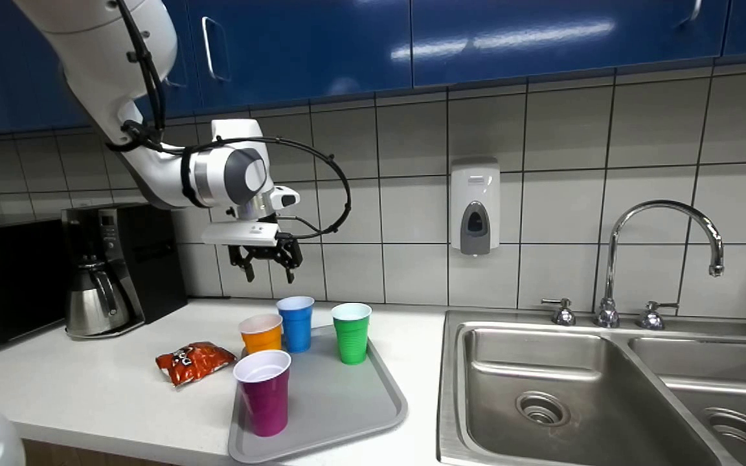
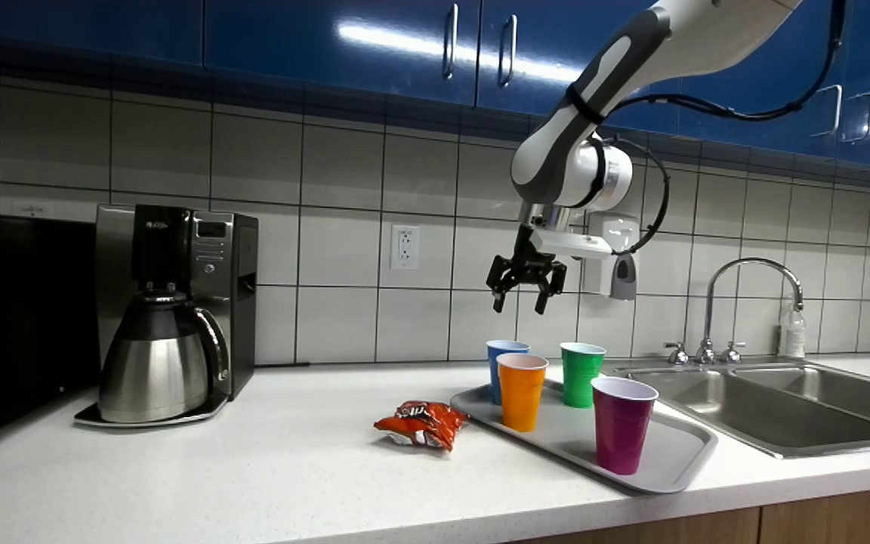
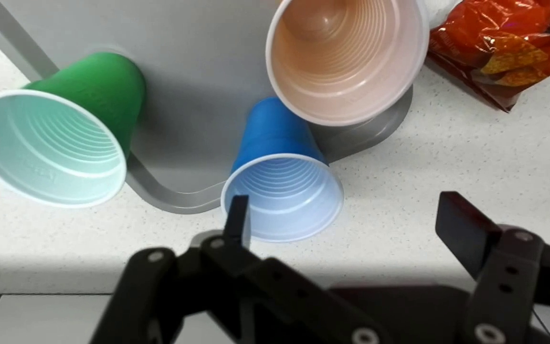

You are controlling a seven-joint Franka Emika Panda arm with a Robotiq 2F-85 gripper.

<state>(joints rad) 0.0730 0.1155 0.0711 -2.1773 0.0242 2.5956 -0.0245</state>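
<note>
Wrist view: gripper (image 3: pixel 344 212) higher than tray (image 3: pixel 184 43) w/ fingers (image 3: pixel 463 229) apart, nothing held yet; cups (image 3: pixel 275 131) on tray, chip bag (image 3: pixel 509 45) off tray, v. nr.

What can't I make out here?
Blue plastic cup: side partly hidden by the orange plastic cup in an exterior view.
Chip bag: cut off by the wrist view's edges.
Purple plastic cup: inner bottom hidden by its near wall in both exterior views.
Coffee maker: display illegibly small in an exterior view.

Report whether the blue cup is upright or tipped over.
Upright: in both exterior views, the blue cup stands on the tray with its mouth facing up.
</note>
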